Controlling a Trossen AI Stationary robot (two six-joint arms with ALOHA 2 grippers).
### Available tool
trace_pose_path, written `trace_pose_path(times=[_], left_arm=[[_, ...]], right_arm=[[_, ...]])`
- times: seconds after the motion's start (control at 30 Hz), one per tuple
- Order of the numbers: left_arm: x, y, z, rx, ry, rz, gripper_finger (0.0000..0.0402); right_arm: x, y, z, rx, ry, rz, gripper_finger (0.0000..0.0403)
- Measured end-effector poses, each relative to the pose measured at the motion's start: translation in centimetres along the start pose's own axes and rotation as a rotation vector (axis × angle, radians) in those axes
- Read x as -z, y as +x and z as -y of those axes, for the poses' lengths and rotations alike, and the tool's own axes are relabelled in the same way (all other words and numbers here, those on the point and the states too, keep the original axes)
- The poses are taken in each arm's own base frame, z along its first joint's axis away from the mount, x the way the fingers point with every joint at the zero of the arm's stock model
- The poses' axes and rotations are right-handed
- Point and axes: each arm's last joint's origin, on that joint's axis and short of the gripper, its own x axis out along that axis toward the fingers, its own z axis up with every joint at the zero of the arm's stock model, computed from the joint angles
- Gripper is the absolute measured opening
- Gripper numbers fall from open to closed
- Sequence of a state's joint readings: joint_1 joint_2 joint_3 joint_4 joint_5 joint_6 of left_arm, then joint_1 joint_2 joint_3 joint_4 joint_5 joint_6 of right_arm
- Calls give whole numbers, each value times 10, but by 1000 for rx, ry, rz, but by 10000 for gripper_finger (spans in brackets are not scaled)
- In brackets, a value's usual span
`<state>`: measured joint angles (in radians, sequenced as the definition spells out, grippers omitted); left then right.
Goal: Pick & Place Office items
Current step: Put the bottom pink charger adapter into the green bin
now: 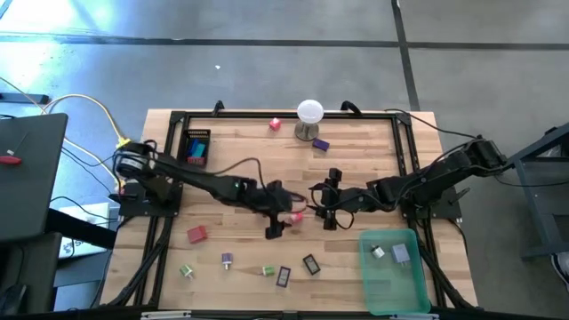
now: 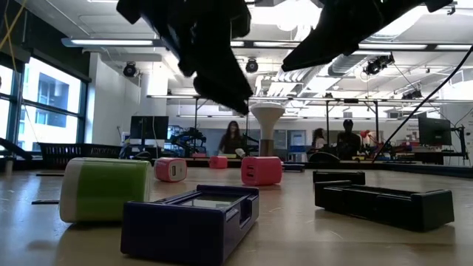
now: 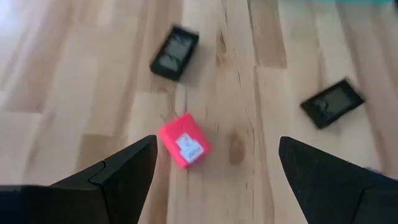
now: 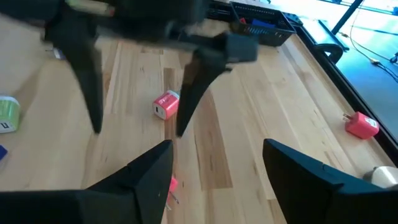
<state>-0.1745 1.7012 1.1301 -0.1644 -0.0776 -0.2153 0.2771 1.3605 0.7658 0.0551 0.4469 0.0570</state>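
Position decides the coming move: the pink cube (image 3: 185, 140) lies on the table straight ahead of the left gripper (image 3: 214, 168), in line with the gap between its two spread fingers, which hold nothing. It sits skewed to the fingers, one corner towards them, with no real long axis to line up on. In the high view the left gripper (image 1: 277, 216) hangs just beside it near the table's middle, nearer than the right gripper (image 1: 325, 203), which faces it from the other side, fingers also parted and empty. Two black cases (image 3: 175, 52) lie beyond the cube, well clear of the path. Loose items remain along the near edge, and the green bin (image 1: 418, 286) already holds two pieces
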Motion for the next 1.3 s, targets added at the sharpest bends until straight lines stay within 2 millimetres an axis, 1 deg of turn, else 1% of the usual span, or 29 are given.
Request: trace_pose_path(times=[0.07,0.2,0.33,0.4,0.47,0.53,0.6,0.67,0.83,0.93,1.07,1.2,1.3], left_arm=[[4,10,6,-28,12,14,328],[12,24,13,-128,-2,27,328],[14,28,17,-189,-50,59,328],[13,28,19,-188,-70,73,328],[14,32,20,-187,-98,86,328],[19,36,19,-210,-114,64,328],[22,44,19,-218,-134,65,328],[29,51,16,-243,-146,40,328],[34,65,14,-249,-157,45,328],[39,68,12,-261,-152,17,328],[41,71,12,-277,-152,23,328],[47,81,8,-299,-147,8,328],[47,84,5,-296,-153,14,328]], right_arm=[[0,0,0,0,3,-1,238],[1,0,0,1,22,-6,238],[2,0,0,0,65,-19,238],[3,0,0,0,75,-27,238],[4,0,0,1,87,-37,238],[4,0,0,0,89,-39,238],[5,0,-1,-3,86,-42,238],[5,0,-1,-4,85,-44,238],[6,-1,-1,-3,112,-54,238],[6,-1,-1,-3,124,-60,238],[7,-1,-2,-8,125,-67,238],[7,-2,-4,-15,121,-67,238],[7,-2,-5,-18,127,-68,238]])
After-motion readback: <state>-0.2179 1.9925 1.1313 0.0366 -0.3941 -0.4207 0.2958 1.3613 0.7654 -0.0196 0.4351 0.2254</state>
